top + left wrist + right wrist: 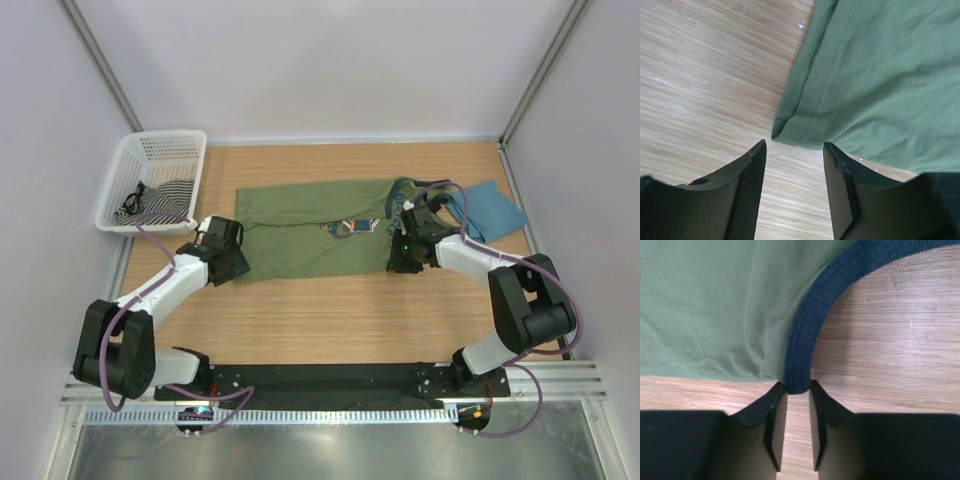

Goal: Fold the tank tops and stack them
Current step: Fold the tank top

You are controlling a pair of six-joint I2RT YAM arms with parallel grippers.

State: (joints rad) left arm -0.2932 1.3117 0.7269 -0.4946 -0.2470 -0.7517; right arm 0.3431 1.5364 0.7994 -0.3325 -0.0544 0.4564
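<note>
The olive-green tank top point(300, 228) lies spread flat across the middle of the table, its chest graphic point(355, 227) folded near the right. The teal-blue tank top point(490, 208) lies folded at the far right. My left gripper point(230, 262) is open at the olive top's near-left hem corner point(790, 131), with the corner just ahead of the fingertips point(760, 147). My right gripper point(402, 260) is closing on the navy armhole trim point(802, 355) of the olive top point(705, 305), between the very tips point(797, 386).
A white plastic basket point(125, 165) stands at the far left with a black-and-white striped cloth point(152, 200) in it. White walls close the table on three sides. Bare wood point(330, 320) lies between the olive top and the arm bases.
</note>
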